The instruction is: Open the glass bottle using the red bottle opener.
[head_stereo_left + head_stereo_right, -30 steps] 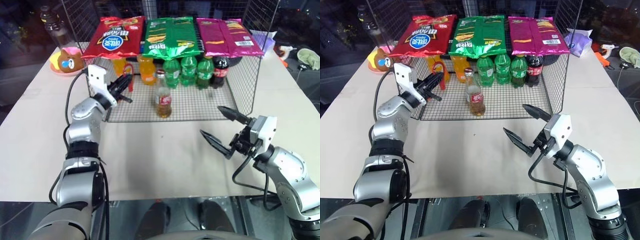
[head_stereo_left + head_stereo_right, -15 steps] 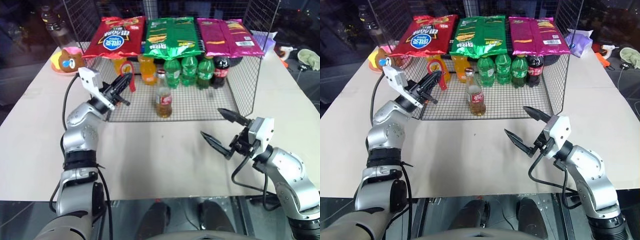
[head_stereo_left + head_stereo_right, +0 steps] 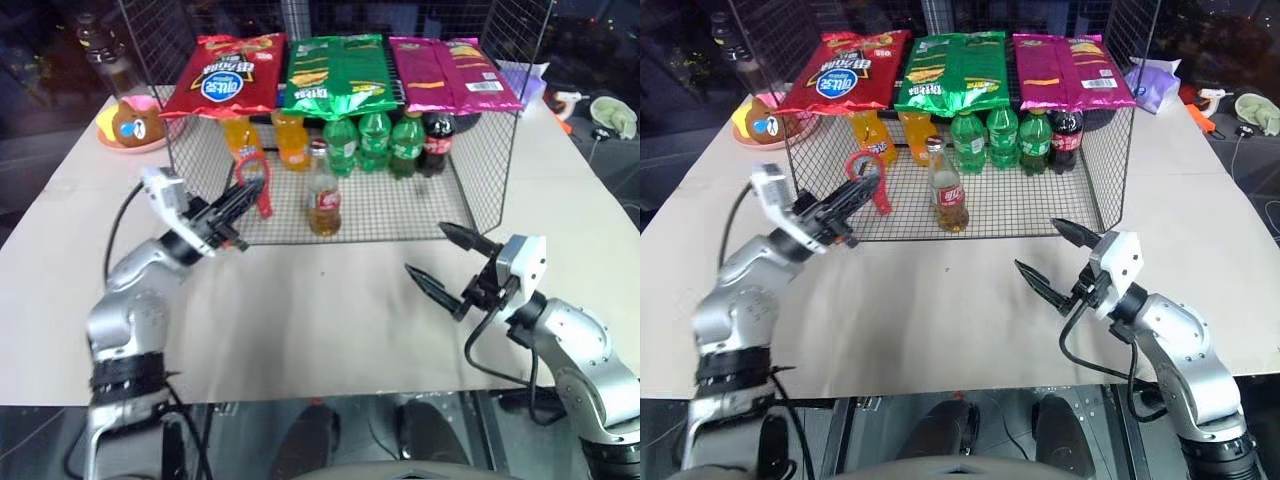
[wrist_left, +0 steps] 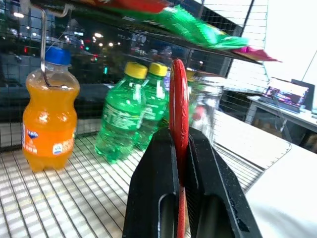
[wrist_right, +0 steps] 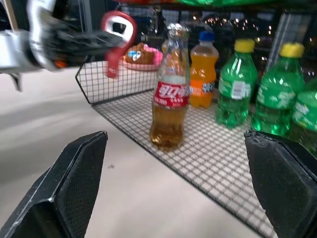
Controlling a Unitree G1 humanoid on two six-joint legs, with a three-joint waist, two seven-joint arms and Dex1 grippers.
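Note:
The glass bottle [image 3: 322,190] stands upright and capped on the front of the wire rack's mesh floor [image 3: 400,212]. It holds amber drink and has a red-and-white label. My left gripper [image 3: 248,192] is shut on the handle of the red bottle opener [image 3: 257,184], whose ring head points up. It hovers at the rack's front left corner, left of the bottle and apart from it. In the left wrist view the opener [image 4: 178,104] rises edge-on between the fingers [image 4: 151,168]. My right gripper [image 3: 428,250] stands open over the table, right of the bottle, with nothing in it.
The wire rack holds orange soda bottles [image 3: 291,137], green bottles [image 3: 375,140] and a dark cola bottle [image 3: 438,140] behind the glass bottle. Chip bags [image 3: 335,70] lie on top of it. A bear-shaped dish [image 3: 128,122] sits at the back left. The pale tabletop [image 3: 320,320] spreads in front.
My left arm has drawn back toward me, carrying the opener, and its wrist has rolled. The right gripper and the bottle have stayed put.

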